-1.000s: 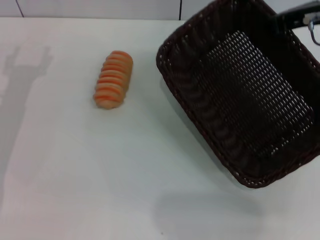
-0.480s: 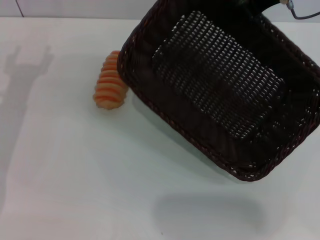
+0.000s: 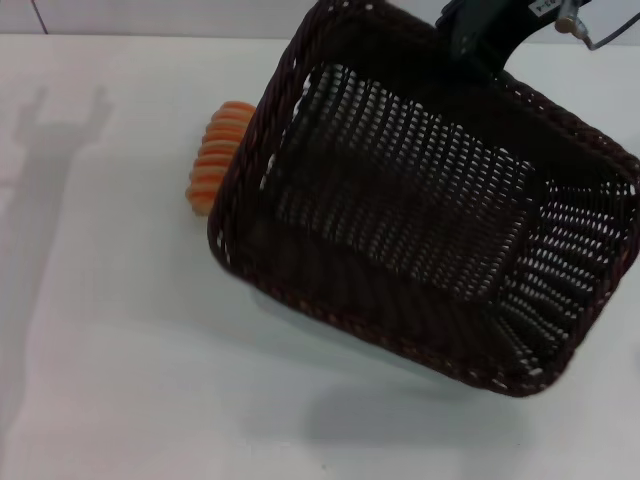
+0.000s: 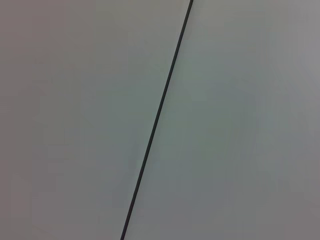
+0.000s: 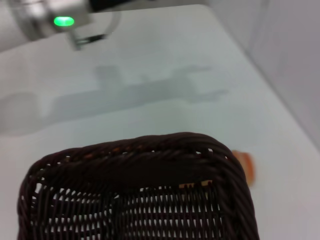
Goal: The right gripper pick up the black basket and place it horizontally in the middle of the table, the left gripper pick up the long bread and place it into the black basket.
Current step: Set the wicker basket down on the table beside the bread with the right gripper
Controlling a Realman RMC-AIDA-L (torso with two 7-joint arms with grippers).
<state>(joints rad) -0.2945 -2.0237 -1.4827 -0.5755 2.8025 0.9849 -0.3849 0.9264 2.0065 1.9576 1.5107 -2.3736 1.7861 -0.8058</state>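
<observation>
Right gripper [image 3: 478, 48] clamped on the far rim of the black basket [image 3: 420, 200], holding it tilted above the table [image 3: 120, 360].
Head view: dark woven openwork basket overlaps the ridged long bread [image 3: 212, 160]. Right wrist view: braided rim, bread beyond; left arm [image 5: 47, 17] with green light, its gripper partly seen.

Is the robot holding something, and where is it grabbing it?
Yes. The right gripper holds the big dark woven wicker basket by its far rim, tilted above the white table.

Dark woven black basket [image 3: 400, 200], orange-ridged long bread [image 3: 212, 160]
</observation>
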